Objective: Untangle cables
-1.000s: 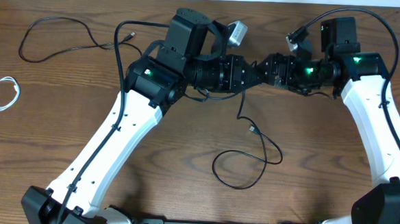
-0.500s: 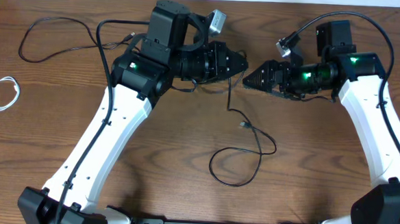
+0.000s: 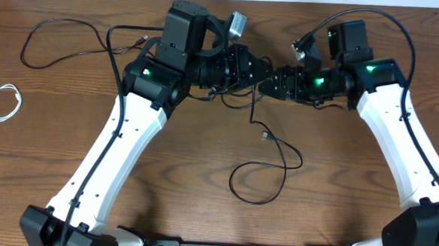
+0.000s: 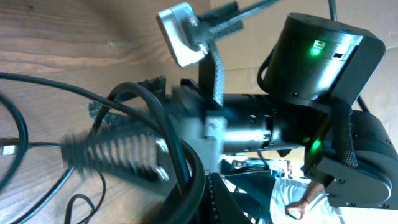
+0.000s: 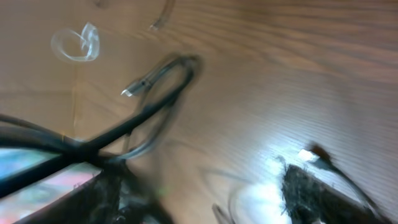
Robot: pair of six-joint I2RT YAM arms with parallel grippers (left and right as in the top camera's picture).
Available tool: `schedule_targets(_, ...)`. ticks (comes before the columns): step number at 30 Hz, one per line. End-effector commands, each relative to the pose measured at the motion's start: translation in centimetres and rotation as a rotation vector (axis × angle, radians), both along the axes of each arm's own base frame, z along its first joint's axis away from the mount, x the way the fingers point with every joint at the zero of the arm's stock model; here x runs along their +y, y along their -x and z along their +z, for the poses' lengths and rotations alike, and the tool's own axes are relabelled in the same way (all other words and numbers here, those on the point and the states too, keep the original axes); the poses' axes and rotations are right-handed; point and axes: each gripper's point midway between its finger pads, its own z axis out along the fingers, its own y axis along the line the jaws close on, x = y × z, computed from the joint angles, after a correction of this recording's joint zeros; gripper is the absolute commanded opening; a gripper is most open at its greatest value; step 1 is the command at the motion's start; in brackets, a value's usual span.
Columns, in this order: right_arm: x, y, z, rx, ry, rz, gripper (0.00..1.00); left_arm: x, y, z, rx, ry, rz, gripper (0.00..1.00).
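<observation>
One black cable (image 3: pixel 258 183) hangs from my left gripper (image 3: pixel 261 78), runs down past its plug (image 3: pixel 265 135) and ends in a loop on the table. My left gripper looks shut on this cable's upper end. My right gripper (image 3: pixel 276 82) sits tip to tip with the left one; its fingers look spread in the blurred right wrist view. The second black cable (image 3: pixel 58 39) lies at the far left, and its plug also shows in the right wrist view (image 5: pixel 133 91). The white cable (image 3: pixel 2 101) lies coiled at the left edge.
The thicker black arm wires arc over the right arm (image 3: pixel 394 27) and loop around the left arm's wrist (image 3: pixel 126 39). The table's far edge (image 3: pixel 286 1) runs close behind both grippers. In the left wrist view the right arm's body (image 4: pixel 311 93) fills the right part of the frame.
My left gripper moved left with the black cable a second ago, then stayed. My right gripper moved left up to the left gripper's tip.
</observation>
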Motion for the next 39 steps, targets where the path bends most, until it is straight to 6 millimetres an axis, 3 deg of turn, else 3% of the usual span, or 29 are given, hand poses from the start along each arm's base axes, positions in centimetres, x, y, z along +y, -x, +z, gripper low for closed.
schedule_targets(1,-2.0,-1.3,-1.9,0.011,0.163,-0.145,0.52,-0.2,0.8,1.3,-0.006,0.035,-0.031,0.08)
schedule_targets(6,-5.2,-1.3,-3.6,0.023,0.350,-0.246,0.28,0.5,0.1,1.0,-0.043,0.011,-0.013,0.08)
schedule_targets(9,-8.5,-1.1,-4.5,0.046,0.507,-0.356,0.17,2.4,-1.1,-1.4,0.012,-0.102,0.103,0.08)
schedule_targets(15,-15.4,-0.2,-4.7,0.067,0.799,-0.587,0.01,8.6,-1.2,-7.4,0.163,-0.429,0.343,0.08)
schedule_targets(18,-17.3,-0.1,-4.5,0.068,0.860,-0.642,0.02,10.8,-0.6,-8.9,0.209,-0.541,0.400,0.08)
schedule_targets(20,-17.7,-0.2,-4.5,0.076,0.850,-0.662,0.02,10.9,-0.3,-9.1,0.222,-0.547,0.396,0.08)
schedule_targets(22,-17.1,-0.2,-4.8,0.106,0.783,-0.664,0.05,10.5,-0.2,-8.9,0.224,-0.528,0.380,0.08)
schedule_targets(24,-15.2,-0.3,-5.1,0.136,0.677,-0.616,0.17,9.9,-0.2,-8.6,0.220,-0.501,0.363,0.08)
schedule_targets(30,-6.7,-1.0,-3.8,0.038,0.345,-0.210,0.45,7.6,-0.2,-7.0,0.204,-0.370,0.278,0.08)
schedule_targets(33,-3.4,-0.5,-2.7,0.000,0.233,-0.087,0.58,6.7,0.0,-6.3,0.203,-0.320,0.240,0.08)
schedule_targets(39,0.2,0.4,-2.0,-0.038,0.177,0.015,0.71,5.5,0.4,-5.2,0.196,-0.246,0.181,0.08)
